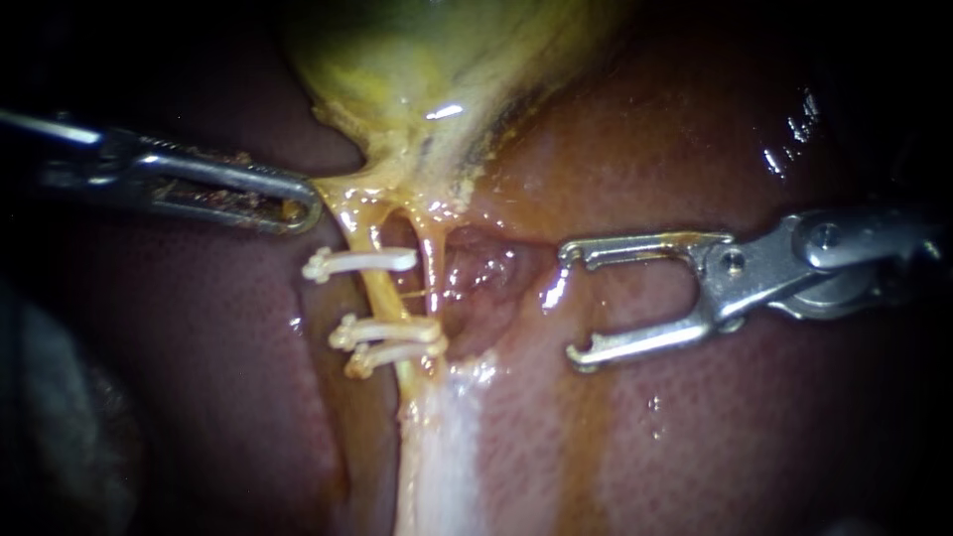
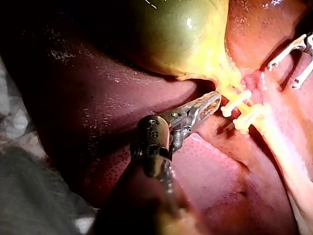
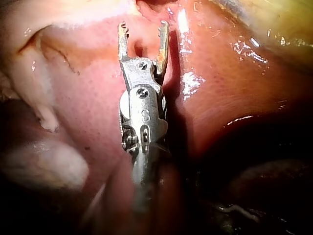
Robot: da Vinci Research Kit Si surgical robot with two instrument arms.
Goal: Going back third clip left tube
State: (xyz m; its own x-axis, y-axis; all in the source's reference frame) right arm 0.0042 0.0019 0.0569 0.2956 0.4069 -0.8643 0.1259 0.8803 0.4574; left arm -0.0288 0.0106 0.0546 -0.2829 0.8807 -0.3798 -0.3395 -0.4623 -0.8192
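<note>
Near 3-clip left tube (image 1: 383,296), right instrument (image 1: 571,306) jaws wide, empty; left instrument (image 1: 306,203) grips gallbladder (image 1: 417,60): retreat step, nxt straight pull-back.

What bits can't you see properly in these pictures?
Endoscope view: the gallbladder runs off the top edge; the left instrument has a shaft that fades into darkness.
Left wrist view: the right instrument is cut off by the edge; the clips blur together, too small to count.
Right wrist view: no clips show at all.

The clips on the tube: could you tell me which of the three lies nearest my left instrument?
The lone clip nearest the gallbladder, just below the left instrument; the other two clips sit paired farther down the tube.
</note>
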